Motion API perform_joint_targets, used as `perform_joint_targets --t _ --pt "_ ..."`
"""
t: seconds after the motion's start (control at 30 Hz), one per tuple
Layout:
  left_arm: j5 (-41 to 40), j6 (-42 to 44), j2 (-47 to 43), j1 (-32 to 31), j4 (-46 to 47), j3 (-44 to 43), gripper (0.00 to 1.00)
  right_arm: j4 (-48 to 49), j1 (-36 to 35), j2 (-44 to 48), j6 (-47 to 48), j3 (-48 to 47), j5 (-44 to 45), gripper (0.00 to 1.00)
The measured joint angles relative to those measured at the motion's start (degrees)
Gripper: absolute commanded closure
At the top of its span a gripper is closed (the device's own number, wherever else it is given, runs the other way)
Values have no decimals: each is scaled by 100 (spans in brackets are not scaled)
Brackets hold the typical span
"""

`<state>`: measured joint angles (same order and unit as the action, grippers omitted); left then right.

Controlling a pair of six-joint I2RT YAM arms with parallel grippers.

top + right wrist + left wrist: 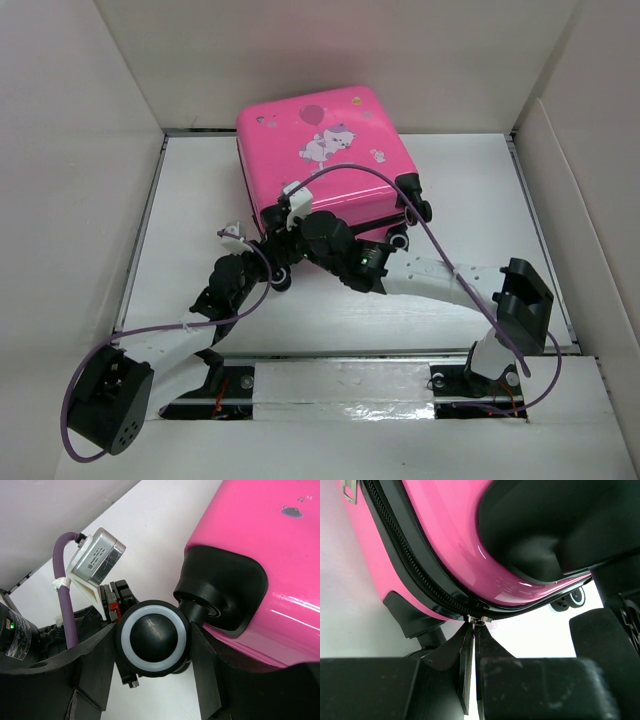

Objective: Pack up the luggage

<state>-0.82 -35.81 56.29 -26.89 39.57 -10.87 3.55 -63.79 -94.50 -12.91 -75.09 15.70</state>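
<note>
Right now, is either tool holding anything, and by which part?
The left tool pinches the zipper pull of the luggage. The right tool appears closed on one wheel, across its rim.

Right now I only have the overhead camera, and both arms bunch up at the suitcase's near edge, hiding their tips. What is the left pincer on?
Observer: The left pincer is shut on the silver zipper pull of the pink suitcase.
Operator: And the right one?
Observer: The right pincer has a black wheel with a white ring between its fingers.
Operator: Is it squeezing the wheel?
Observer: Both fingers lie right at the wheel's sides. I can't tell whether they press on it.
</note>
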Motion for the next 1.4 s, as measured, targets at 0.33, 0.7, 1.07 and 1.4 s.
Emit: perform_joint_targets --t 0.33,0.7,1.07,1.4 --pt "28 94 0 -42 -2 -9 100 1967 479 640 -874 1641 -898 82" --pt "-17 109 -94 -155 -203 -52 100 4144 1209 798 -2039 2979 -2494 85" --pt "-1161 107 -776 -173 -1154 -173 100 4118 1294 1569 -2100 3663 -2717 85" --pt "-1473 -59 -225 -131 -1145 -450 100 3311 979 2179 -1700 3788 -2339 83"
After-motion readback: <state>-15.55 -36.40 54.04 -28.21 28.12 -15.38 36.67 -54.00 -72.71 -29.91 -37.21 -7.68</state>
